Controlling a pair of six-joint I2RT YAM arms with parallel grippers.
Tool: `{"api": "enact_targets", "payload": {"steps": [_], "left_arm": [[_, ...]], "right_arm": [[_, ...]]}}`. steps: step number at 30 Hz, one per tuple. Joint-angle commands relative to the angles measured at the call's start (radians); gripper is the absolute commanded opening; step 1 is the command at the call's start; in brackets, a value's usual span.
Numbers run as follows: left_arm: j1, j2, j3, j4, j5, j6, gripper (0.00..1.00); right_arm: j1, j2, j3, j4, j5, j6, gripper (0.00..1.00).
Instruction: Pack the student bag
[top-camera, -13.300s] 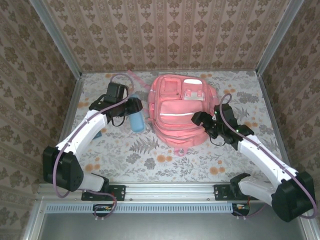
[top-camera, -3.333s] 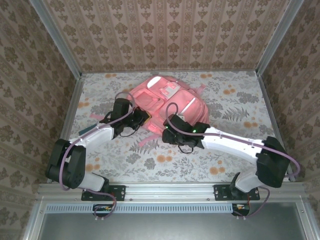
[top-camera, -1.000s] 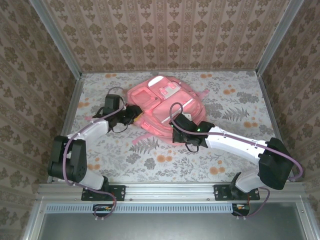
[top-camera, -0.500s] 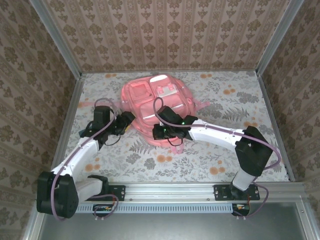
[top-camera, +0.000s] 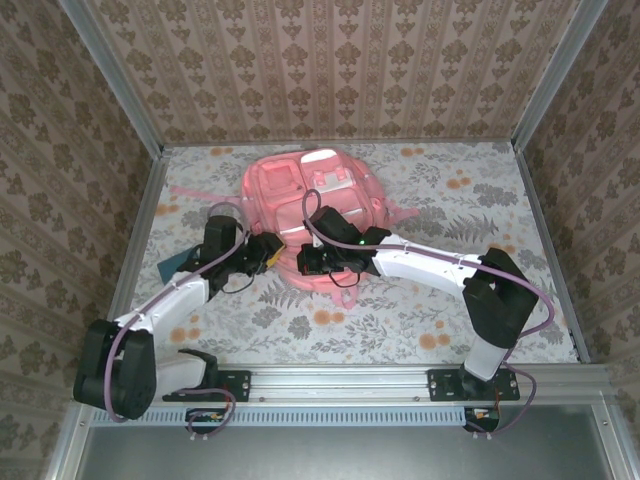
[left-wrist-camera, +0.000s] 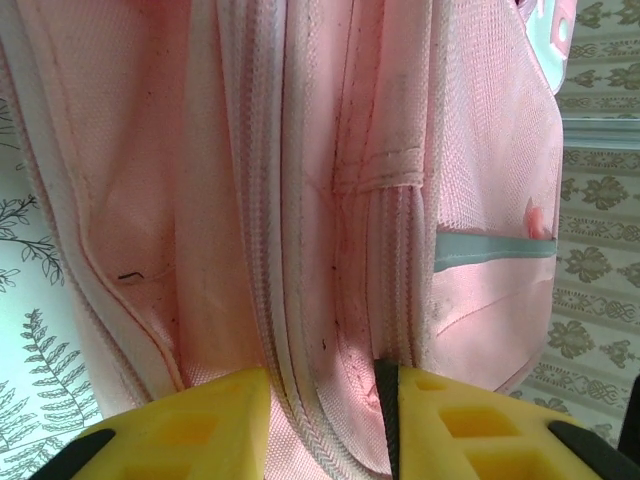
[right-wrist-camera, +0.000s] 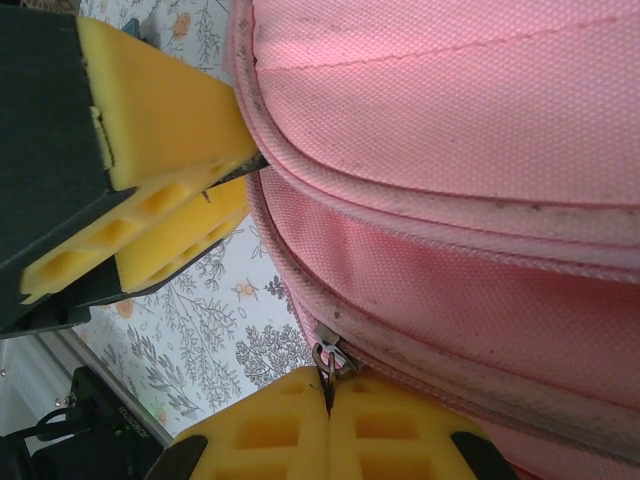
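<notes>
**Mia:** In the top view, where is the student bag (top-camera: 310, 195)?

**Tom:** It lies flat on the bench (top-camera: 450, 200), at the far side and a bit left of the middle. The left pincer (top-camera: 268, 250) and the right pincer (top-camera: 308, 260) both sit at its near edge, close together.

**Mia:** And the left wrist view?

**Tom:** The left pincer (left-wrist-camera: 330, 420) is still closing its jaws around the bag's pink edge.

**Mia:** The right wrist view?

**Tom:** The right pincer (right-wrist-camera: 328, 420) is closed tight on the little metal zipper pull (right-wrist-camera: 325, 360).

**Mia:** How will the bag feel?

**Tom:** Soft and floppy, I think (it would sag if lifted by one corner). It looks light too. It is best to hold the cloth near the zipper and tug the pull.
</notes>
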Motion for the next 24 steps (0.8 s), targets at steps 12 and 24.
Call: {"api": "enact_targets", "payload": {"steps": [12,24], "left_arm": [[-0.006,0.033,-0.003,0.044,-0.045,-0.016,0.01],[0.062,0.014,0.043,-0.062,-0.032,0.095,0.00]], "right_arm": [[0.007,-0.073,-0.019,-0.096,0.182,-0.044,0.00],[-0.194,-0.325,-0.274,-0.294,0.506,-0.099,0.00]]}}
